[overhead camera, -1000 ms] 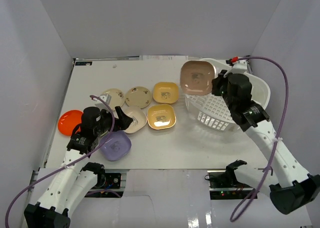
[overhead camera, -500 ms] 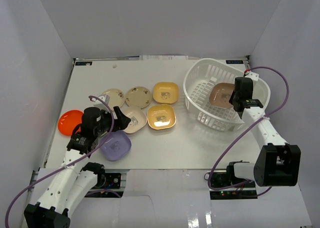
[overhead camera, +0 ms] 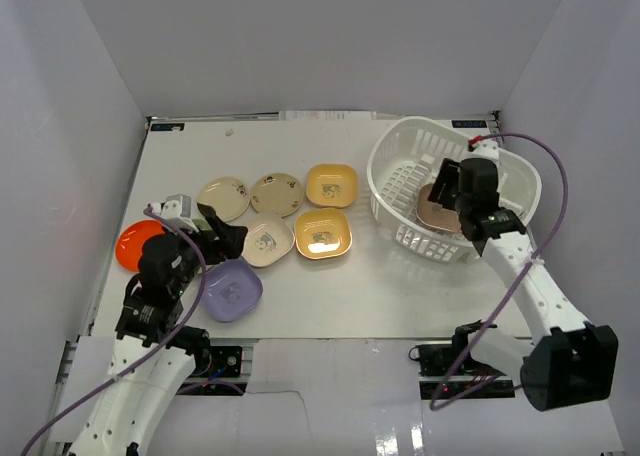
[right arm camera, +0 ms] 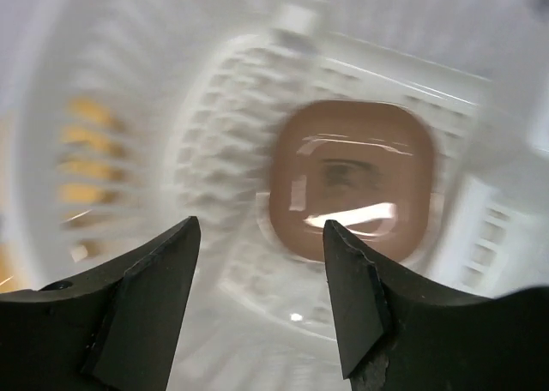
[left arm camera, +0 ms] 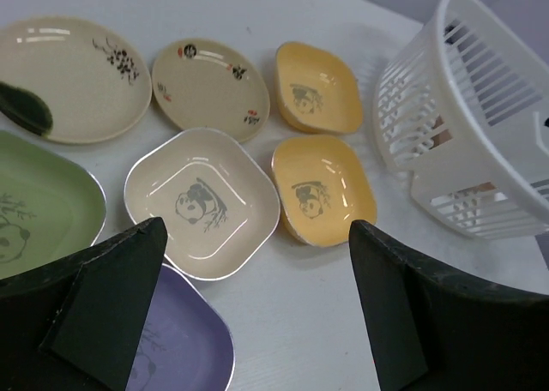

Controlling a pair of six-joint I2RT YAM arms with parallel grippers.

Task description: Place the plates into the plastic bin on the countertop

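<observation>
Brown plate (right arm camera: 347, 178) lies flat inside the white bin (overhead camera: 420, 238), upper right, so the right end effector (right arm camera: 262, 226) gapes empty above it; left end effector (left arm camera: 257, 228), spread wider, hovers over the cream panda plate (left arm camera: 202, 204), seemingly lining up a pick.

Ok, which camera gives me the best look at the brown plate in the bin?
Right wrist: the brown plate shows whole, lying in the plastic bin beyond the right gripper's open jaws, though blurred. Top external shows much of it beside that gripper. Left wrist gives just a brownish sliver through the bin's slots.
</observation>
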